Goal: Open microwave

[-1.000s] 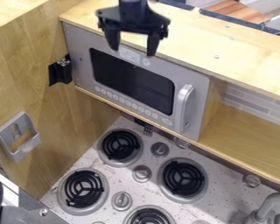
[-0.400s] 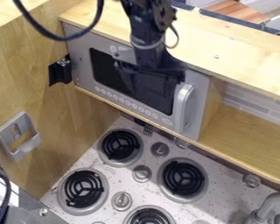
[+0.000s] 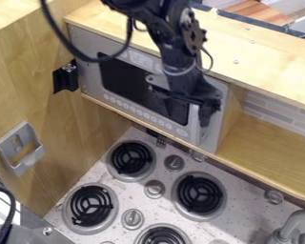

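As the arm (image 3: pixel 177 52) has shifted right and lower across the microwave (image 3: pixel 120 81), we now find its gripper (image 3: pixel 194 106) in front of the door's right side, over the upper part of the handle (image 3: pixel 195 127). A second ago it was up by the microwave's top edge, well to the left of that handle. We cannot tell how wide the pincer is set, nor whether it has hold of the handle or even touches it. The door is shut, so we judge this to be the lining-up step, with the real work ahead. Next we would want a firm hold on the handle, then a pull outward in an arc, since the door probably swings from its left edge. A shallow hold could slip off.

Nearest us lies the speckled metal stove top (image 3: pixel 171 208), with black coil burners (image 3: pixel 198 193) and round knobs (image 3: pixel 154 188), and a grey tap (image 3: pixel 299 224) at the near right. To the left, a wooden side wall (image 3: pixel 85 128) carries a grey holder (image 3: pixel 20 147). Farther in, the microwave sits under a pale wooden top (image 3: pixel 244 62), an open shelf (image 3: pixel 269 143) and grey brickwork (image 3: pixel 276 112) to its right. At the far right, beyond the top, we see reddish-brown boards (image 3: pixel 260 12).
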### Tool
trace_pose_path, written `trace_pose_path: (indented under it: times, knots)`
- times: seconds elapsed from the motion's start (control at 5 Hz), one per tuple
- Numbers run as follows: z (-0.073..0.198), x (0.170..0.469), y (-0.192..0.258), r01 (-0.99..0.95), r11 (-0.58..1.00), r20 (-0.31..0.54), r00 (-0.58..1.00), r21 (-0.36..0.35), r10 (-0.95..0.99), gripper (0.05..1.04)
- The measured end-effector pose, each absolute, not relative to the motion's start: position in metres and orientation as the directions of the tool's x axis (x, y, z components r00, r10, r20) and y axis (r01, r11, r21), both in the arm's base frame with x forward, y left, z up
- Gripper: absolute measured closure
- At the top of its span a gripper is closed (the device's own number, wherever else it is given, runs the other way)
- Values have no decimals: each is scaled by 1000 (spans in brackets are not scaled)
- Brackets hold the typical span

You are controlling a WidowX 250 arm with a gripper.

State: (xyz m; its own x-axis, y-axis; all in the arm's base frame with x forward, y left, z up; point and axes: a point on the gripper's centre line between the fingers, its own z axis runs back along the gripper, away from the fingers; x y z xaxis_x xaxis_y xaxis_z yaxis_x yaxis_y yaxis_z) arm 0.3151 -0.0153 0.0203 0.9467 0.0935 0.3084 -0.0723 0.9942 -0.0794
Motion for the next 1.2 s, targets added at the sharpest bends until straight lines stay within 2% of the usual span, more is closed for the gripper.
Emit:
trace_pose_path:
  times: [0.4,0.6,0.8,1.2]
  knots:
    - [-5,338,-24,54,995,267,963,-87,-29,85]
    - [-6,343,-20,75,995,267,962,-63,-56,85]
    - [-6,348,-12,79,996,262,963,-31,-68,131]
    - [-6,348,-11,74,997,258,964,-15,-68,697]
